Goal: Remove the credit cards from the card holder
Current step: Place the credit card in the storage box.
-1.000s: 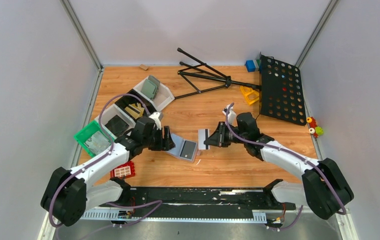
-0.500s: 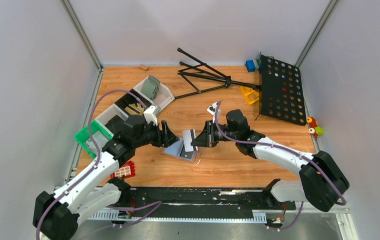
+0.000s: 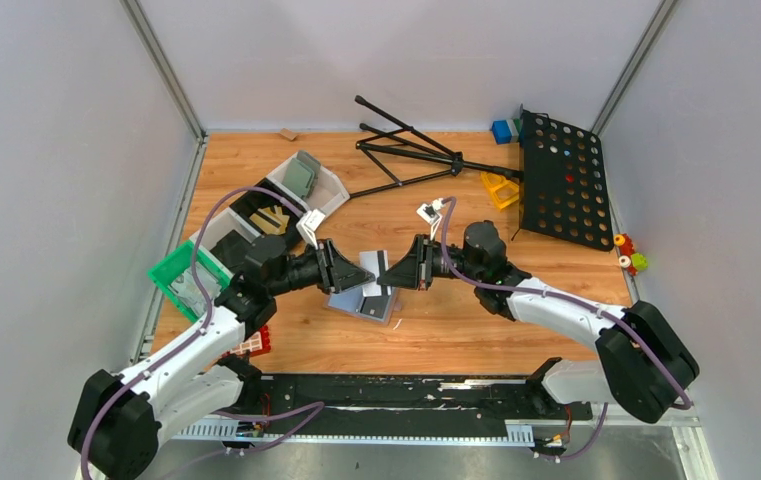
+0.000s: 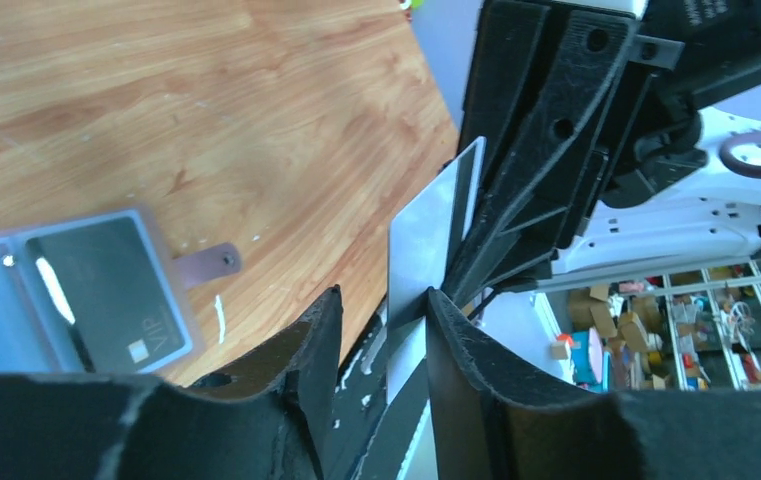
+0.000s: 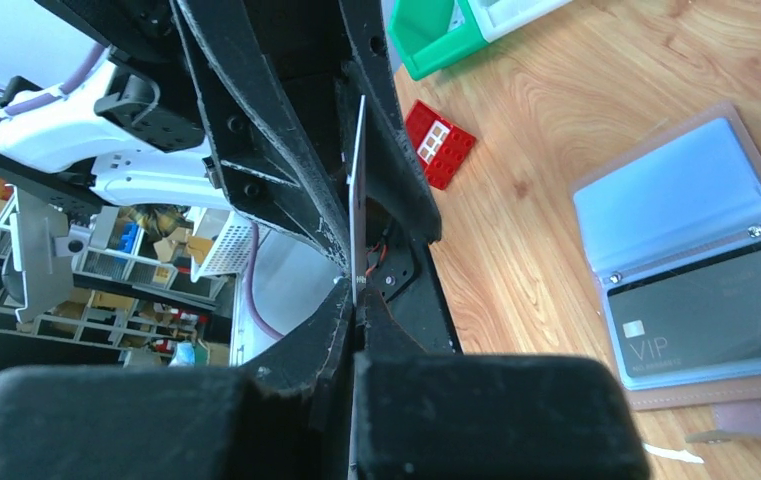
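The card holder [image 3: 364, 304] lies open on the table, light blue-grey with a salmon-tan edge, and it also shows in the right wrist view [image 5: 656, 195]. One black credit card marked VIP [image 5: 721, 300] sits in its pocket [image 4: 106, 290]. My right gripper [image 3: 396, 277] is shut on another credit card [image 3: 378, 272] and holds it roughly flat above the holder; this card shows edge-on [image 5: 358, 190]. My left gripper [image 3: 366, 277] faces it, open, with its jaws on either side of the card's pale grey face [image 4: 426, 225]. The card touches one left finger only.
A green bin [image 3: 188, 278] and white bins [image 3: 306, 185] stand at the left, with a red brick [image 3: 248, 342] near the front. A black folded tripod [image 3: 406, 150], a black perforated board [image 3: 564, 180] and a yellow piece [image 3: 499, 188] lie at the back right.
My right gripper carried the card left and up over the holder. My left gripper rose and swung right, and its open jaws now straddle the card.
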You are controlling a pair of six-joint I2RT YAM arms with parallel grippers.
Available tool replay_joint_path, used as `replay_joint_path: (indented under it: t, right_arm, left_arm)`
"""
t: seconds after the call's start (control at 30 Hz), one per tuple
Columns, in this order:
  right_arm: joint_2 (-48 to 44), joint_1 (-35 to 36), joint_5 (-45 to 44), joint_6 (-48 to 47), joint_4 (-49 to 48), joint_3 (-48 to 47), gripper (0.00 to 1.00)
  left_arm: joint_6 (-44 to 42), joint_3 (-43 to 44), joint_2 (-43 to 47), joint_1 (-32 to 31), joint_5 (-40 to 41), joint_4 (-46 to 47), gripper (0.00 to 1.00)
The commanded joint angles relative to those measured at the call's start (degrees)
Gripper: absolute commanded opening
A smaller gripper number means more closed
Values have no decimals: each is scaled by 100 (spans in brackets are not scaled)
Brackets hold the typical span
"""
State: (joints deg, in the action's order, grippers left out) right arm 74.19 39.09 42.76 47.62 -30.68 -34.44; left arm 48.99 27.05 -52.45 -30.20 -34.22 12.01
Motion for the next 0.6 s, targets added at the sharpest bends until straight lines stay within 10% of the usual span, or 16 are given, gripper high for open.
replay_joint_path:
  t: [0.0,0.27,0.43,0.57]
  right_arm:
    - [89,-1,257,354,-840,18,0]
    - [291,-2,396,503,-1132,77,0]
    - [294,-1,308,459,-1113,133,16]
    - [174,-9,148,257,-838,152,28]
  left_arm:
    - [464,-51,42,14,-350,936,40]
    - [909,-306,159,14,-340,1658,24]
    - [1086,-364,177,14,-357,1906,0]
    - [740,-132,333,14,-133,1138,0]
